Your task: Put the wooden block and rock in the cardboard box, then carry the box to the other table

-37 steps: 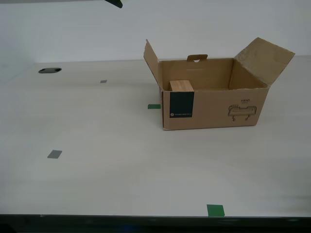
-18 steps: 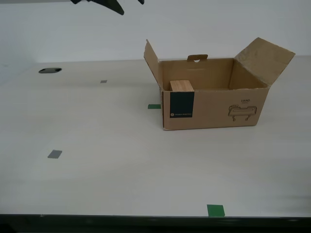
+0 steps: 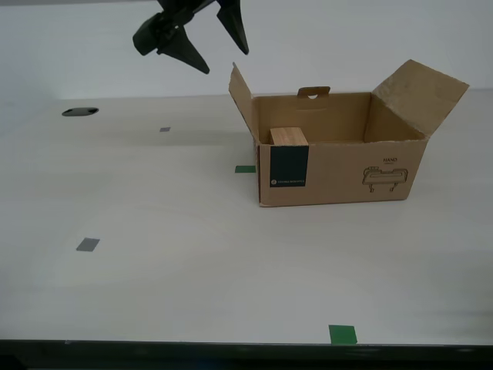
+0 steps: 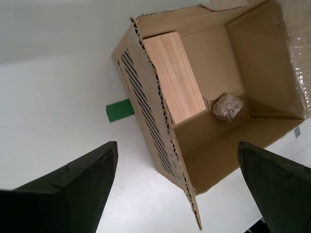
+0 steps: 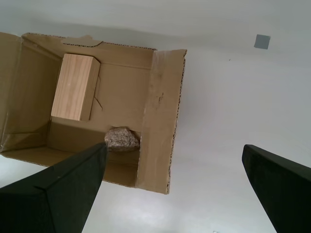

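Note:
The cardboard box (image 3: 339, 171) stands open on the off-white table, flaps spread. The wooden block (image 3: 288, 136) stands inside at the end on the exterior view's left, also seen as the block (image 4: 172, 75) and the block (image 5: 75, 87). The rock (image 4: 227, 107) lies on the box floor beside it, and the rock (image 5: 122, 139) shows again against a side wall. My second gripper (image 3: 219, 52) hangs open and empty above the box's flap (image 4: 146, 102) on the exterior view's left. My first gripper (image 5: 175, 146) is open and empty over the opposite flap (image 5: 163, 97). The other table is out of view.
Green tape squares (image 3: 244, 169) (image 3: 342, 334) and grey squares (image 3: 87, 244) (image 3: 164, 129) mark the table (image 3: 154, 200). A dark round hole (image 3: 78, 112) sits at the far edge on the exterior view's left. The table's front edge runs along the bottom of the exterior view.
My second gripper has come down into the exterior view from the top, toward the box's flap. The box, block and rock have not moved.

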